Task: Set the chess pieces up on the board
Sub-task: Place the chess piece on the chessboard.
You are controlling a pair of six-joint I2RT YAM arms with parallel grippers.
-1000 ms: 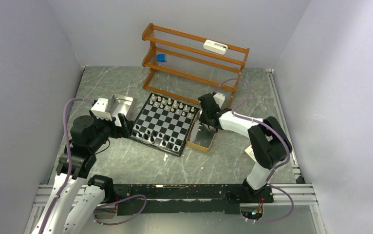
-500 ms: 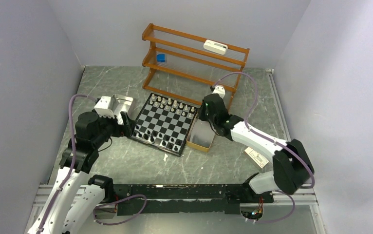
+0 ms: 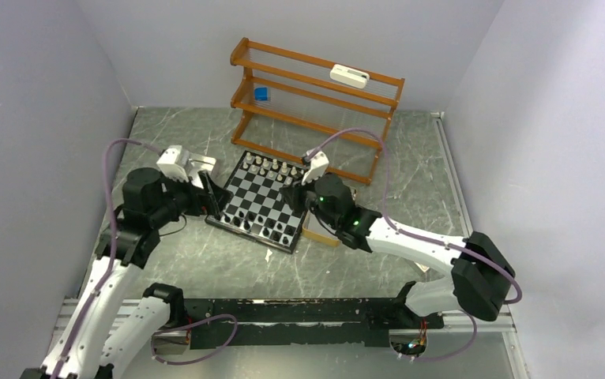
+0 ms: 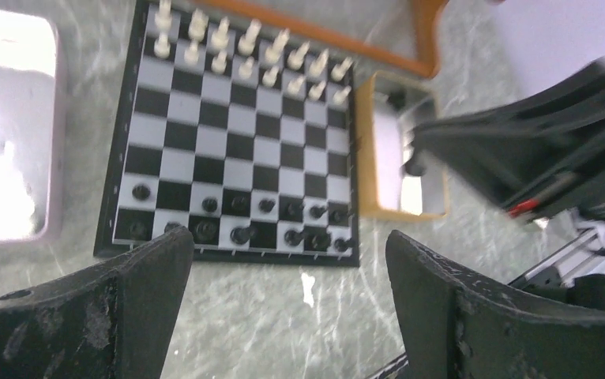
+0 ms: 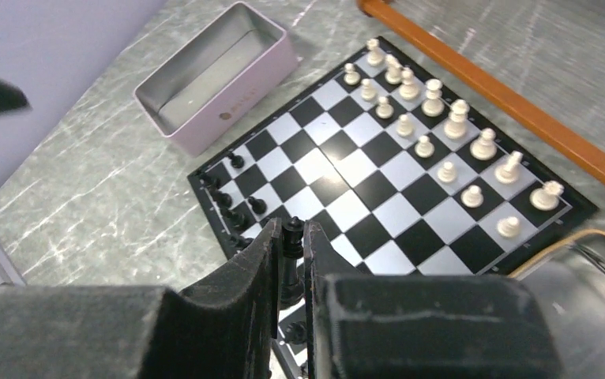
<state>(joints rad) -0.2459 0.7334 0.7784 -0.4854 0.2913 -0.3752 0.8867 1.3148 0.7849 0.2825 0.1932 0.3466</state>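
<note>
The board (image 3: 261, 192) is lying flat on the table (image 3: 228, 264), and the chess pieces are standing on it in two camps. The white pieces (image 3: 280, 168) are lining the two rows at the board's far edge. The black pieces (image 3: 253, 223) are standing along the two rows at its near edge.

One more black piece (image 5: 292, 231) is up off the board. I am pinching it upright between the narrowed jaws of my right gripper (image 5: 292, 246), which I am holding above the black side of the board, toward its right.

My left gripper (image 4: 287, 264) is spread wide and carrying nothing. I am hovering it just off the board's left edge, so that its camera is looking down on the board's near rim between the two fingers (image 4: 118, 308).

A shiny metal tray (image 5: 214, 77) is sitting just left of the board. A tan box (image 4: 398, 150) is sitting just beside the board's right edge. A wooden rack (image 3: 315, 99) is standing beyond its far edge.
</note>
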